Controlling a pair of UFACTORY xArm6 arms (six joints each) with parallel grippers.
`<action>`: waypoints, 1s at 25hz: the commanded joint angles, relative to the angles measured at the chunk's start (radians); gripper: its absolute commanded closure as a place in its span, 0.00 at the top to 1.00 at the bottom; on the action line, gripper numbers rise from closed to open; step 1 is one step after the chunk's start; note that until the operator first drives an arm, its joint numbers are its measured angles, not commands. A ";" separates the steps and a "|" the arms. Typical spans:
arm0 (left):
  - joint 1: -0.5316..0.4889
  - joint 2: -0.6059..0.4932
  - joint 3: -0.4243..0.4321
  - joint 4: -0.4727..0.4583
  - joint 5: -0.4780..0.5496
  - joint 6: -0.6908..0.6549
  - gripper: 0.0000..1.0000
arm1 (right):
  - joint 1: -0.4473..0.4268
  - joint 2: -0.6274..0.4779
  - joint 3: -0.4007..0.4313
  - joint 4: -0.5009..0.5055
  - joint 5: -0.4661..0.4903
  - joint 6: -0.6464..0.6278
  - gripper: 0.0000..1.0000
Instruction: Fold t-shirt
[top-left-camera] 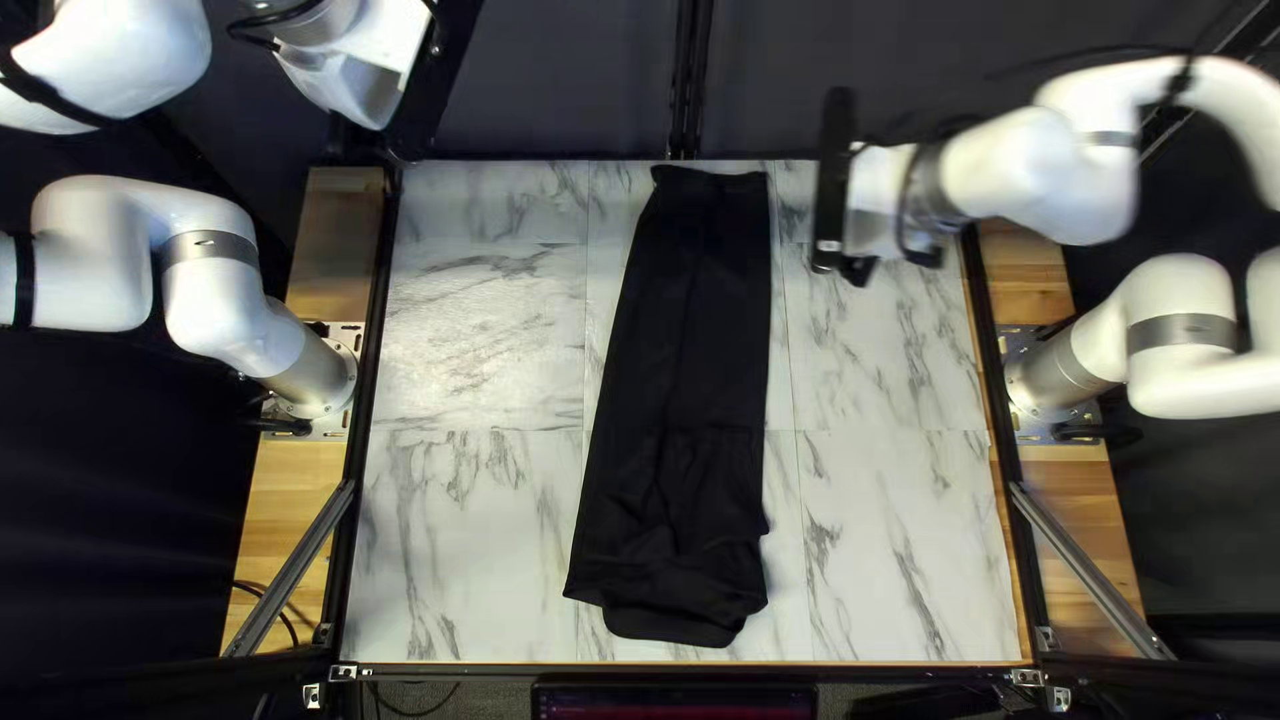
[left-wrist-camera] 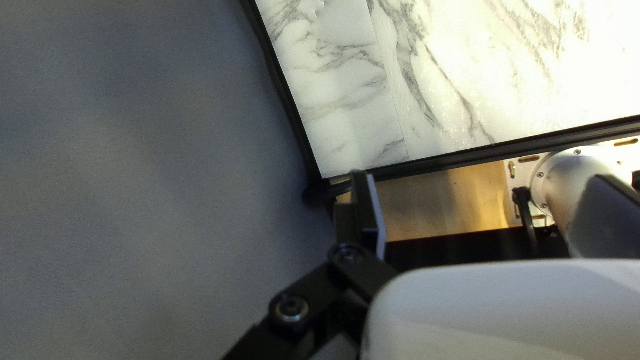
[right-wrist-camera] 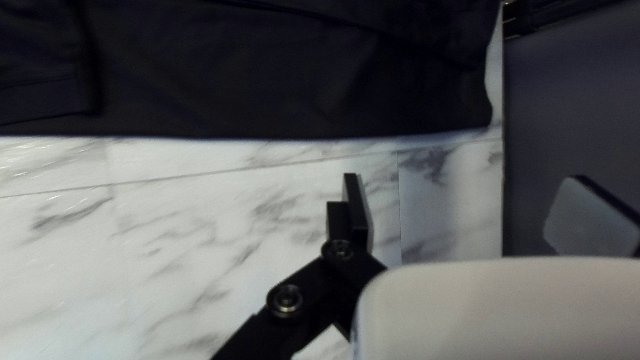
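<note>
The black t-shirt (top-left-camera: 680,387) lies lengthwise down the middle of the desk (top-left-camera: 467,534), a long, narrow strip. Its near end is bulkiest, with layers bunched and a small bulge on the right edge; pinching there could catch several plies at once. It should be light and limp, nothing to break, but apt to sag between holds and slide on the smooth top. Farther up it narrows and looks flatter. The far end, by the far edge, seems the better grip: both corners, all layers together, for a fold toward near. Right of that end, the right gripper (right-wrist-camera: 465,193) has its fingers wide apart and empty. Beyond the desk's far left corner, the left gripper (left-wrist-camera: 481,190) is likewise spread, holding nothing.
</note>
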 commanded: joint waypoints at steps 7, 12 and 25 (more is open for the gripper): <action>0.000 0.000 0.000 0.000 0.000 0.000 1.00 | -0.058 0.062 -0.013 0.035 -0.047 -0.102 1.00; 0.000 0.000 0.000 0.000 0.000 0.000 1.00 | -0.173 0.250 -0.073 0.149 -0.184 -0.310 1.00; 0.000 0.000 0.000 0.000 0.000 0.000 1.00 | -0.286 0.429 -0.229 0.273 -0.098 -0.367 1.00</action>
